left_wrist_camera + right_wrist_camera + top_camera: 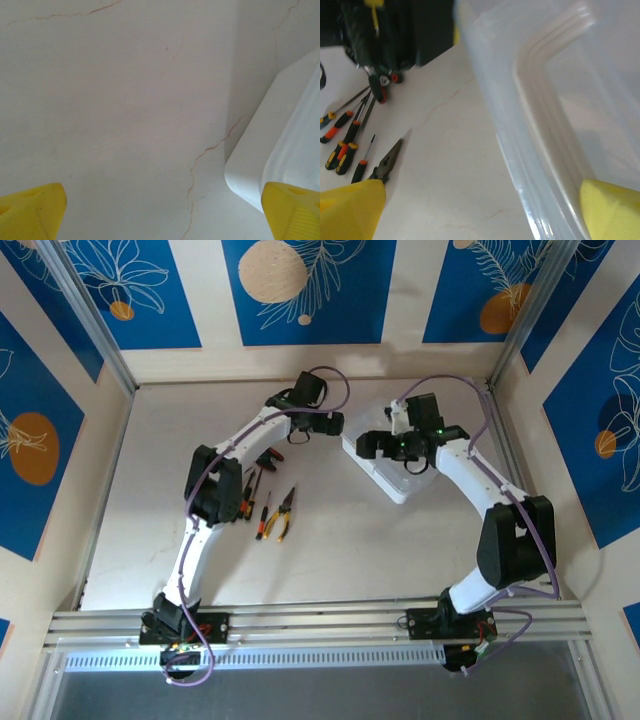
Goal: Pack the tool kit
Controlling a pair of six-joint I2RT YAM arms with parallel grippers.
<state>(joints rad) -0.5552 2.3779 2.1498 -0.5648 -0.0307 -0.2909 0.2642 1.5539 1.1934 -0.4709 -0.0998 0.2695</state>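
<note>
The tool kit's translucent white case (pixel 397 483) lies right of centre on the table. My right gripper (pixel 372 446) hangs open over its left edge. In the right wrist view the case rim (pixel 545 125) runs between the yellow fingertips (pixel 350 210) of that gripper (pixel 480 212). My left gripper (pixel 334 425) is open just left of the case, over bare table. Its wrist view has my left gripper (pixel 160 215) empty, with a case corner (pixel 265 155) by the right fingertip. Screwdrivers (pixel 250 495) and pliers (pixel 285 513) lie near the left arm; the same screwdrivers (pixel 345 145) and pliers (pixel 385 165) appear from the right wrist.
Red-handled pliers (pixel 268 455) lie partly under the left forearm. Aluminium posts (pixel 95 330) and patterned blue walls close in the table on three sides. A rail (pixel 320 625) runs along the near edge at the arm bases.
</note>
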